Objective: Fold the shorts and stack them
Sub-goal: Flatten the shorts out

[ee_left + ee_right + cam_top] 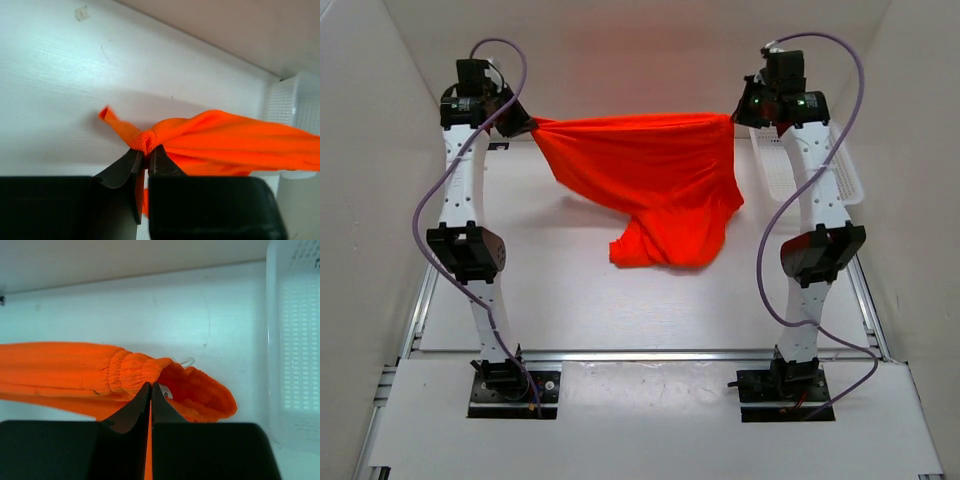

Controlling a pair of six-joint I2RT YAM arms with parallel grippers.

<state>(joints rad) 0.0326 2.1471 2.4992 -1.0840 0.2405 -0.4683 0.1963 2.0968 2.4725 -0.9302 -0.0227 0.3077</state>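
I held the shorts (pixel 650 180) stretched above the table (pixel 570 310), my left end effector (pixel 146 150) at ten o'clock pinched shut on a corner and my right end effector (pixel 151 385) at two o'clock clamped on the waistband. I judged this the spreading step; next came releasing and re-gripping them.

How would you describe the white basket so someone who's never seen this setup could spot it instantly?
Start at the white table and look to its far right side, where the right arm crosses over it. The basket sits there: a shallow white plastic tub with mesh walls, unlike the soft orange shorts hanging beside it.
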